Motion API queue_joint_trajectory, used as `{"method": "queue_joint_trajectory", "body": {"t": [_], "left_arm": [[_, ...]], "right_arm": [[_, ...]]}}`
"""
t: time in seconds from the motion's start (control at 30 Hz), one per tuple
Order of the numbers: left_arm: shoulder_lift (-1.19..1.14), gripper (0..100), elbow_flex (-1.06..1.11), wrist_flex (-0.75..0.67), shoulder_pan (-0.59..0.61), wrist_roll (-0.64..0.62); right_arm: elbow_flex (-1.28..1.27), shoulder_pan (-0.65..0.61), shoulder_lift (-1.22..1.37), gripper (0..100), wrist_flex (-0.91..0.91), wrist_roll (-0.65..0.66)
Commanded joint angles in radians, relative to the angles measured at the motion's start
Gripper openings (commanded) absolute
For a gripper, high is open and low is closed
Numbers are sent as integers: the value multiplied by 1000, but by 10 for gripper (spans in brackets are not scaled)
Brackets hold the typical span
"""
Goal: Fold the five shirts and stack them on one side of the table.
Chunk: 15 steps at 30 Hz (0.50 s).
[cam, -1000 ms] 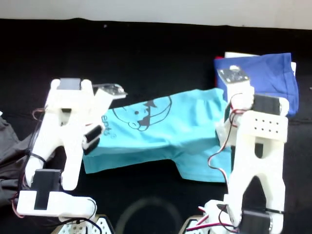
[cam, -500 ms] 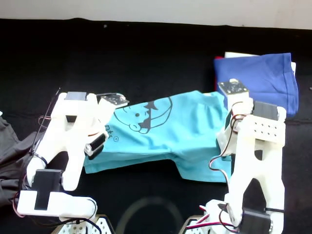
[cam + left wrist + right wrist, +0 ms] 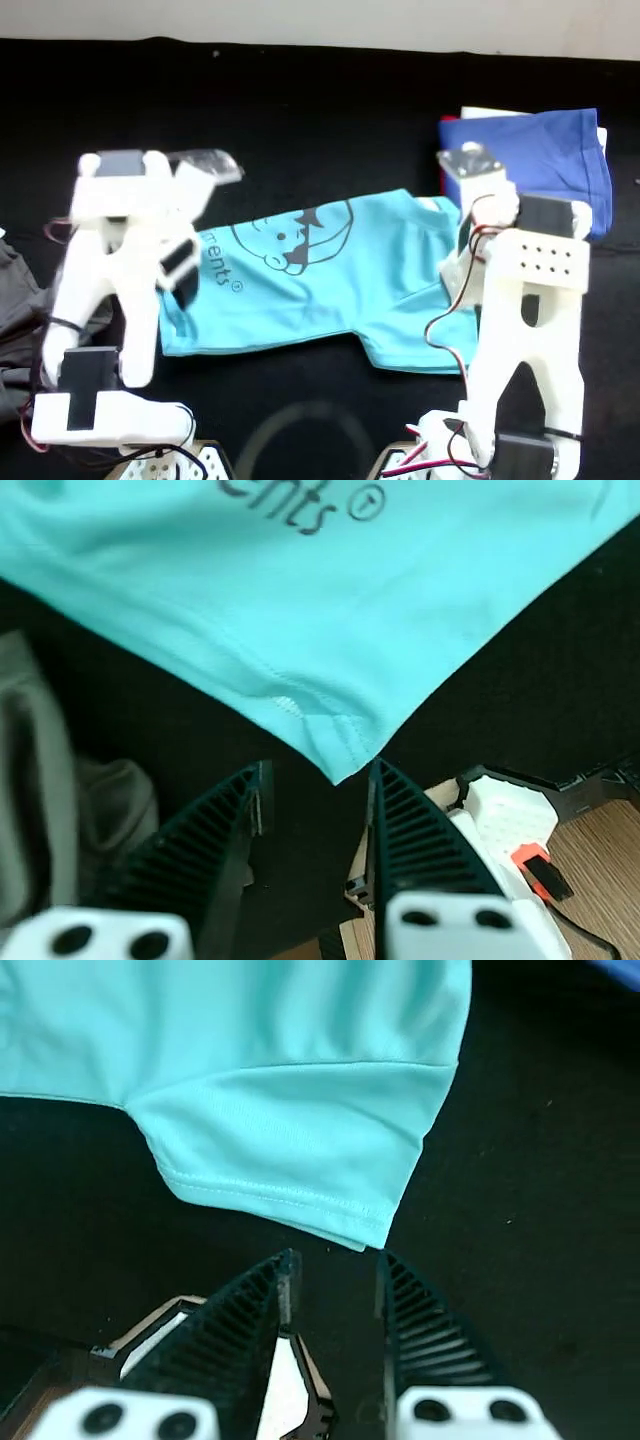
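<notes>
A teal shirt (image 3: 320, 280) with a dark print lies folded in half lengthwise across the middle of the black table. My left gripper (image 3: 318, 798) is open and empty, hovering just off the shirt's lower hem corner (image 3: 345, 765), with the left arm (image 3: 115, 250) over that end. My right gripper (image 3: 335, 1270) is open too, just off the edge of the shirt's sleeve (image 3: 300, 1160), beneath the right arm (image 3: 525, 290). A folded blue shirt (image 3: 545, 155) lies at the back right.
A crumpled grey shirt (image 3: 15, 300) sits at the left table edge, seen close by as grey cloth (image 3: 40, 780) in the left wrist view. White and red cloth (image 3: 480, 113) peeks from under the blue shirt. The arm bases (image 3: 300, 455) stand along the front edge.
The left arm has moved only a little. The shirt's left end, bunched before, now lies flatter with more of its lettering showing. The right arm has barely shifted.
</notes>
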State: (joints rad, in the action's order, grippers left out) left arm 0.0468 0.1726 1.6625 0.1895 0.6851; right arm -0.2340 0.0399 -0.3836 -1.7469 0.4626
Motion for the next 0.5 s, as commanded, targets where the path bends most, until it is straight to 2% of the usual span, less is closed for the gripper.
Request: {"method": "queue_joint_trajectory", "body": {"t": [0.0,0.07,0.13,0.3,0.47], "left_arm": [[39,167,-170,20,30,5],[31,135,-202,18,28,5],[16,10,-200,-17,8,-18],[-114,11,-165,-158,-42,-144],[-311,9,-166,-285,-42,-213]], "right_arm": [[93,-35,-28,122,42,2],[50,-64,-28,77,134,-9],[-10,-104,-28,0,237,-46],[-159,-203,-28,5,456,-60],[-245,-217,13,5,671,-60]]}}
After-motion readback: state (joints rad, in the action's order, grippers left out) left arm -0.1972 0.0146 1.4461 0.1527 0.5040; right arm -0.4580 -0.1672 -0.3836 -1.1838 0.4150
